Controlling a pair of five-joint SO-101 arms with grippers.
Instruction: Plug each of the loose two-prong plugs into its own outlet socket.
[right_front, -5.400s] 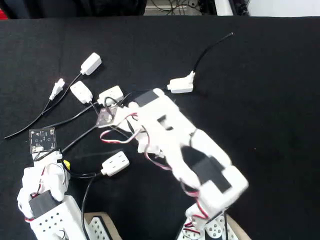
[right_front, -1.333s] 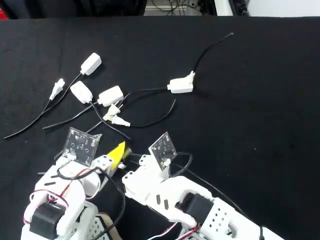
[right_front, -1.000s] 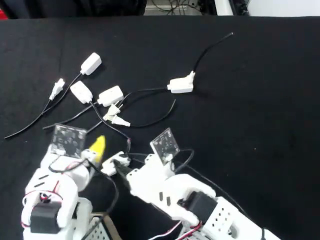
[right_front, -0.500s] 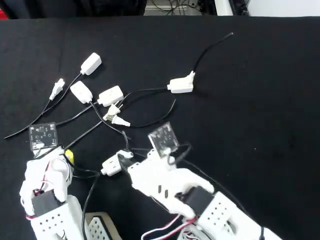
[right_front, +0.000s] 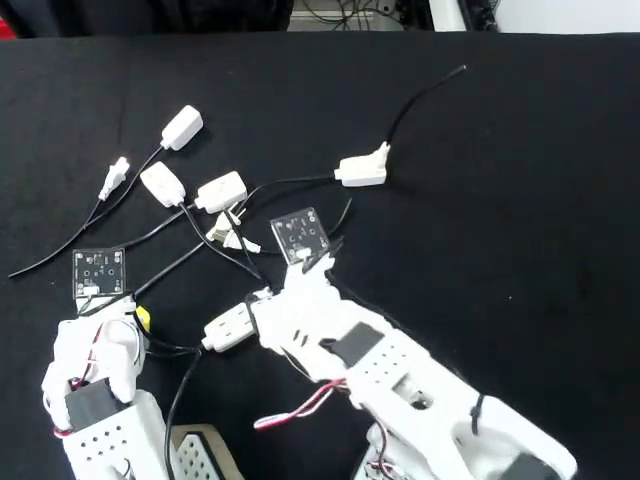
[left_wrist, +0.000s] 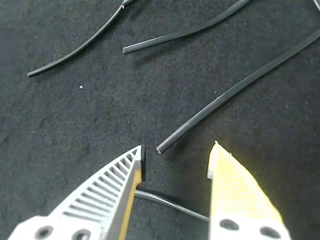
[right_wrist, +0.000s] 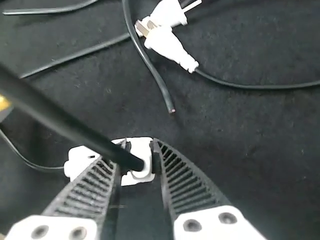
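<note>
Your right arm (right_front: 400, 380) stretches low across the black table (right_front: 540, 200) from the near edge, its wrist tipped down so the right gripper (right_wrist: 136, 145) points at the cloth. Its claw is drawn narrow, one finger on each side of a white plug (right_wrist: 140, 175) whose black cord (right_wrist: 50, 117) runs out between them. That plug sits against the end of an outlet socket (right_front: 229, 326); you cannot tell from here whether it is fully seated. Two loose plugs (right_wrist: 165, 25) lie crossed just beyond. Your left arm (right_front: 95, 370) is folded back at the near left corner, its left gripper (left_wrist: 177, 146) spread wide and holding nothing, hanging over the cut end of a black cable (left_wrist: 225, 97).
</note>
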